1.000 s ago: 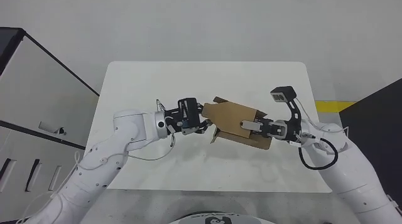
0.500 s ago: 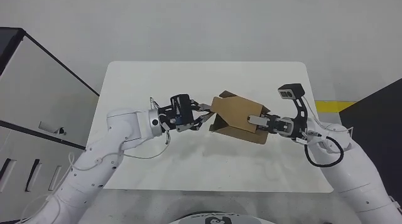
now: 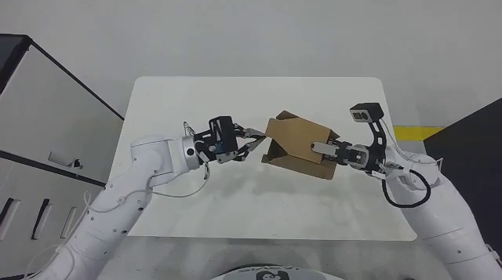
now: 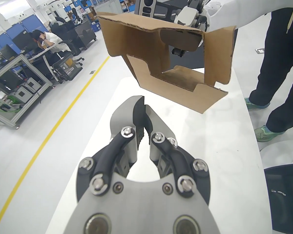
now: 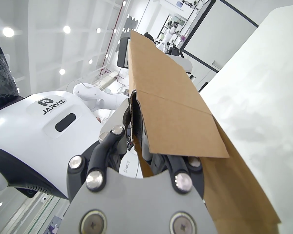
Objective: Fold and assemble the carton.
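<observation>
Currently the fold step is in hand, probably the end-flap stage: the carton (image 3: pixel 300 145) is opened into a sleeve and held over the middle of the worktop (image 3: pixel 172 100), apparently lifted clear of it, with its open end and loose flaps turned toward the left gripper (image 4: pixel 143 108). The right gripper (image 3: pixel 315 147) has its jaws clamped on a carton wall at the far end and carries it. The left jaws are drawn together and hold nothing; they sit just beside the open end, apart from the nearest flap. Next move, as I judge it: the left gripper pushes a side flap inward along its crease while the right keeps the sleeve steady and square. The push should land near the flap's middle so the sleeve is not twisted or flattened. The lower flap looks likely to need folding after the side ones. Writing: the brown carton faces seen here are plain, with no label or print that I can make out.
</observation>
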{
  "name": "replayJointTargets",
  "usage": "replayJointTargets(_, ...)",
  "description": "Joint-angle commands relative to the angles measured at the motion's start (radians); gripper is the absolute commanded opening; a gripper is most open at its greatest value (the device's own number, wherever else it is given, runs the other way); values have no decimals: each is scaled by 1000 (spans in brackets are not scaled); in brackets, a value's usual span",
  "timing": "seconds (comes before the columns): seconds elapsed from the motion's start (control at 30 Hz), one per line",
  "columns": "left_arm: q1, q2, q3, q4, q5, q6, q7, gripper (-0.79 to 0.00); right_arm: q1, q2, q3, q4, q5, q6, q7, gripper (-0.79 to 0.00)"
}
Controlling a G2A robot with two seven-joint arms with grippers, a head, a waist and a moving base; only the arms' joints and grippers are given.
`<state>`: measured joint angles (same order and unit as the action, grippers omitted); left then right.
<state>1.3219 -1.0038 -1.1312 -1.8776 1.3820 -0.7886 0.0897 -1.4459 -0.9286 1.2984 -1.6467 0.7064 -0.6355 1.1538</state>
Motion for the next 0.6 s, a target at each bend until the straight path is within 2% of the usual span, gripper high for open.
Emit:
replayJointTargets(0.0, 7, 1, -5, -1, -3, -6, 3, -785, -1, -1, 2, 0, -2, 1, -4, -785)
replayJointTargets(0.27, 6, 2, 11, -17, 3, -53, 23, -785, 2, -5, 3, 2, -13, 8, -16, -785)
replayJointTargets(0.57, -19, -6, 48, -10, 5, -48, 33, -785, 6, -10, -6, 1, -13, 18, -1, -785)
